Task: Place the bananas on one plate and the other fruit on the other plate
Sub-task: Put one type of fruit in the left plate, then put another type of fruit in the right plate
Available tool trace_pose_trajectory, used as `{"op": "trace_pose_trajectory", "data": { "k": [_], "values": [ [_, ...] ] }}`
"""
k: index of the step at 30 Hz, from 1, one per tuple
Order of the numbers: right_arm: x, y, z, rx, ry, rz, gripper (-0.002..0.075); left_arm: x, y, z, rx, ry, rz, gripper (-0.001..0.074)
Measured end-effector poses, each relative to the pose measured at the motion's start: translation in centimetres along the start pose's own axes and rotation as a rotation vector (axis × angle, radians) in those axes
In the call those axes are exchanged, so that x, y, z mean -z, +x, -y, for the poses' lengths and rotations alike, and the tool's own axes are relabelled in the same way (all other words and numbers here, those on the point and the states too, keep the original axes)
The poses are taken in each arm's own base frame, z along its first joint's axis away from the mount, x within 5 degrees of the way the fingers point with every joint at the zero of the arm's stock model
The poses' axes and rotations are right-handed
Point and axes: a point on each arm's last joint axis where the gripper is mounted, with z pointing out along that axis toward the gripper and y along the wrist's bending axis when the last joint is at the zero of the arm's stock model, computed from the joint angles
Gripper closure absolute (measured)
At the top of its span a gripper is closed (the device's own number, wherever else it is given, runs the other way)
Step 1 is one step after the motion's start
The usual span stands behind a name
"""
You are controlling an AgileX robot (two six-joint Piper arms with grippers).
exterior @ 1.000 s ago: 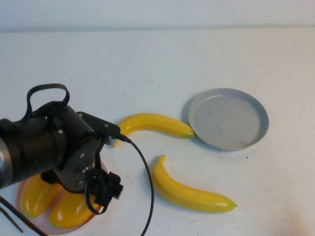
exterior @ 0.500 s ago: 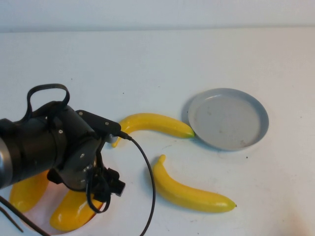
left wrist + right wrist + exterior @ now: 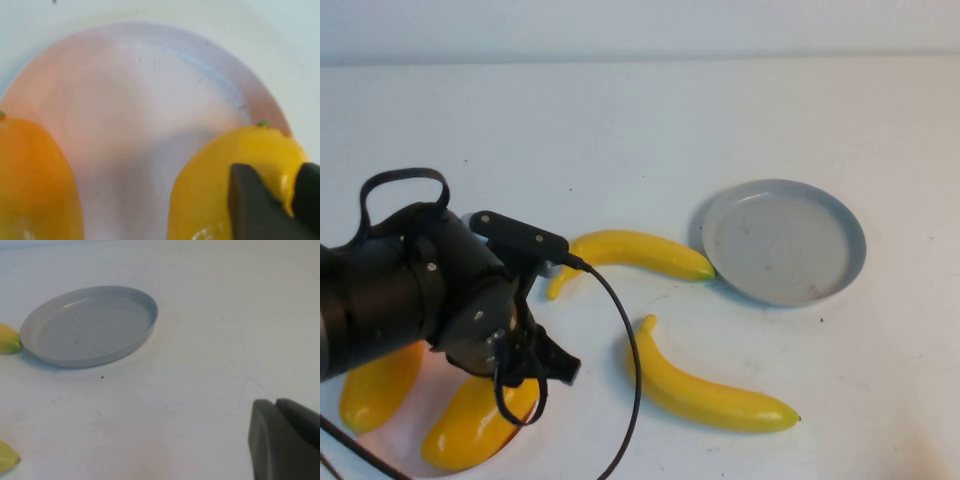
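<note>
Two bananas [image 3: 638, 250] [image 3: 705, 388] lie off the grey plate [image 3: 785, 242]; mangoes [image 3: 235, 175] on pink plate [image 3: 135, 100].

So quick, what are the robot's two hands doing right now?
Left end effector: above the pink plate, by a mango; partly open; whether it is closing cannot be told.
Right end effector: closed, holding nothing.

High view looks down from the robot's side; wrist views sit close (right shares the grey plate [image 3: 89, 325]).

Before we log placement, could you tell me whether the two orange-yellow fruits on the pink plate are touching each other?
Apart. The left wrist view shows bare pink plate between one orange-yellow fruit and the other, beside the left hand. The right hand hangs past the grey plate.
</note>
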Motion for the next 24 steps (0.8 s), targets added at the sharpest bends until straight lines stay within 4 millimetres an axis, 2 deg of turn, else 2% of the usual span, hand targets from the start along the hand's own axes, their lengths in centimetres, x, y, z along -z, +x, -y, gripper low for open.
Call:
{"op": "trace_pose_trajectory", "data": {
  "k": [1,3,6,9,12,16,24],
  "values": [
    [0.0,0.0,0.0,0.000,0.000,0.000,0.0743,0.4,-0.1,-0.1,0.000,0.006,0.023,0.0605],
    [0.0,0.0,0.0,0.000,0.000,0.000,0.0743,1.5,-0.2,-0.3,0.004,0.018,0.076,0.0677],
    [0.0,0.0,0.0,0.000,0.000,0.000,0.0743,3.6,-0.2,-0.7,0.018,0.045,0.178,0.0721],
    [0.0,0.0,0.0,0.000,0.000,0.000,0.0743,5.7,0.9,-1.3,0.029,0.077,0.287,0.0733],
    [0.0,0.0,0.0,0.000,0.000,0.000,0.0743,7.3,2.9,-2.0,0.037,0.109,0.392,0.0736],
    [0.0,0.0,0.0,0.000,0.000,0.000,0.0743,8.7,5.7,-2.7,0.043,0.155,0.529,0.0737],
    [0.0,0.0,0.0,0.000,0.000,0.000,0.0743,11.2,9.9,-3.7,0.064,0.235,0.797,0.0738]
  ]
}}
